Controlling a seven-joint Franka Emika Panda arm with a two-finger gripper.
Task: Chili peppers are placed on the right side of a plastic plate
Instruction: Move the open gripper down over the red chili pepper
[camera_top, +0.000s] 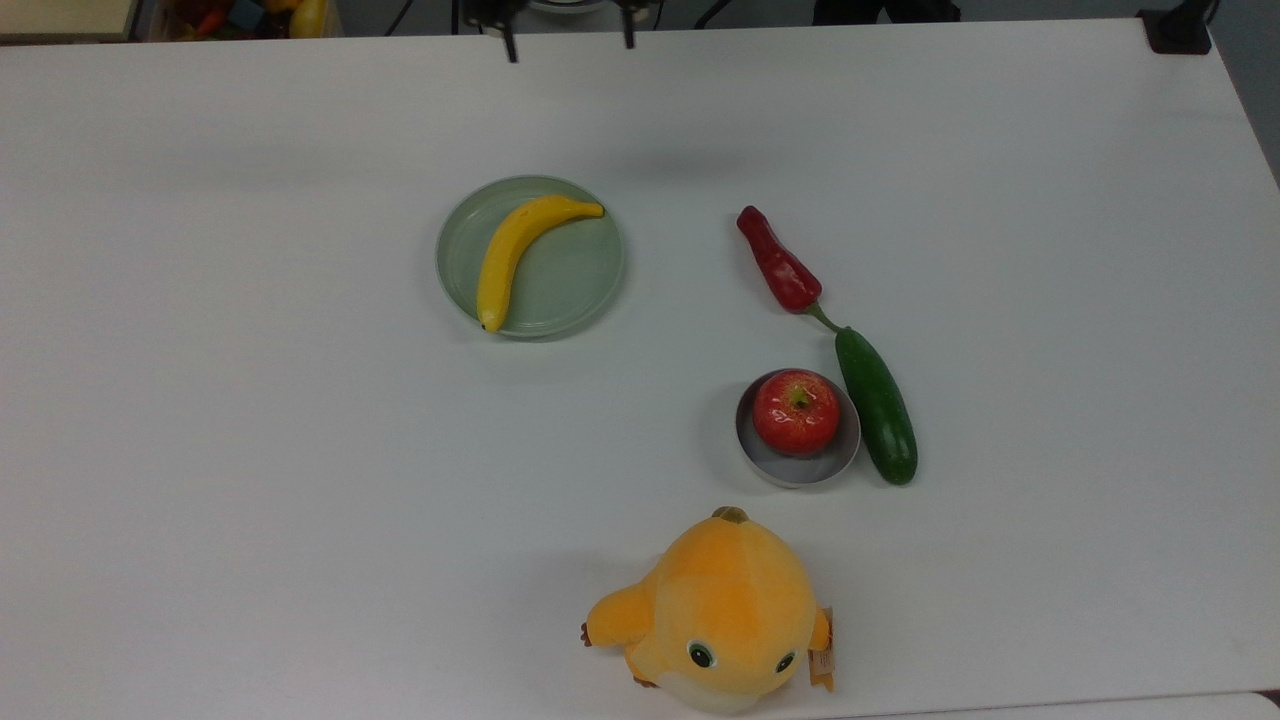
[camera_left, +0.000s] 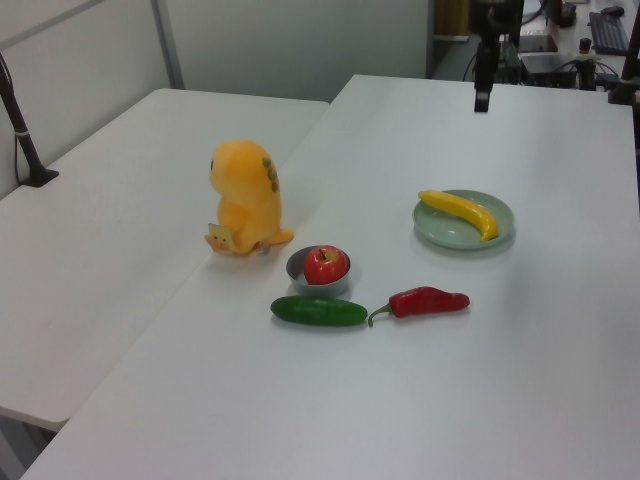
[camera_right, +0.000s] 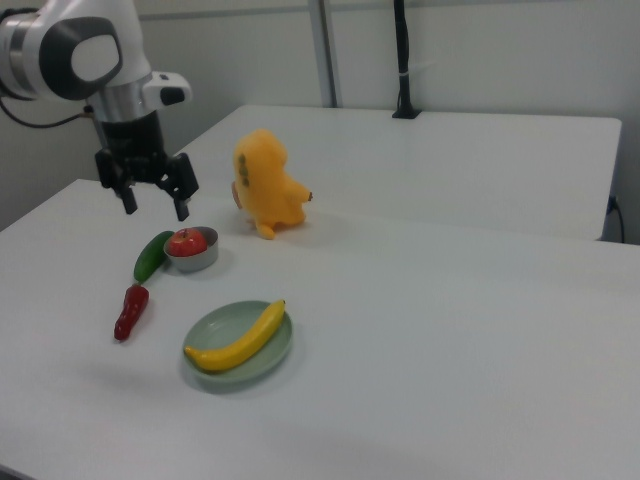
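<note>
gripper (camera_right: 155, 204): fingers spread wide, holding nothing, hanging in the air above the worktop (camera_top: 250, 450)
chili pepper (camera_top: 778, 263): lying flat on the worktop, well apart from the plastic plate (camera_top: 590, 285), on the top view's right of it; green stem tip just at the end of the cucumber (camera_top: 877, 405)
plastic plate: carries a banana (camera_top: 512, 255) laid across it
apple (camera_top: 796, 411): in a grey dish (camera_top: 790, 468) touching the cucumber
plush toy (camera_top: 722, 612): by the top view's bottom edge

Apple (camera_top: 796, 411) in grey dish (camera_top: 797, 470) — cucumber (camera_top: 876, 405) beside; plush (camera_top: 722, 610) near.

The pincer (camera_top: 568, 40) is cut off by the top view's upper edge, leaving just its fingertips (camera_top: 511, 52).
</note>
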